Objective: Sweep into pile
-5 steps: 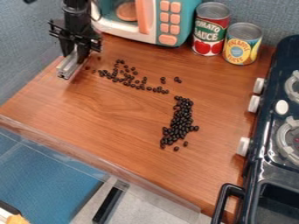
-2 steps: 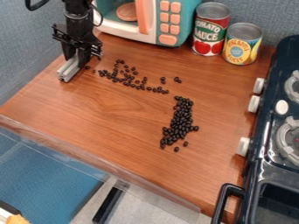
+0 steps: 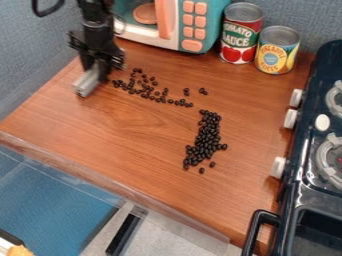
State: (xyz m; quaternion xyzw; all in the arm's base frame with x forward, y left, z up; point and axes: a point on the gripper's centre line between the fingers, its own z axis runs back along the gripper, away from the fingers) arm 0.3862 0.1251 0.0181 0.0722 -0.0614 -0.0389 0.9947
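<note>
Looks half done, with dense strip of small black beans (image 3: 208, 134) gathered, looser trail (image 3: 145, 91) left to merge, and black two-finger tool (image 3: 96, 68) closed on long grey bar (image 3: 87, 83).

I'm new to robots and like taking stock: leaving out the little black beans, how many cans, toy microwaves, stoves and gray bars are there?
Cans: 2
Toy microwave: 1
Stove: 1
Gray bar, in the robot's jaws: 1
Total: 5
</note>
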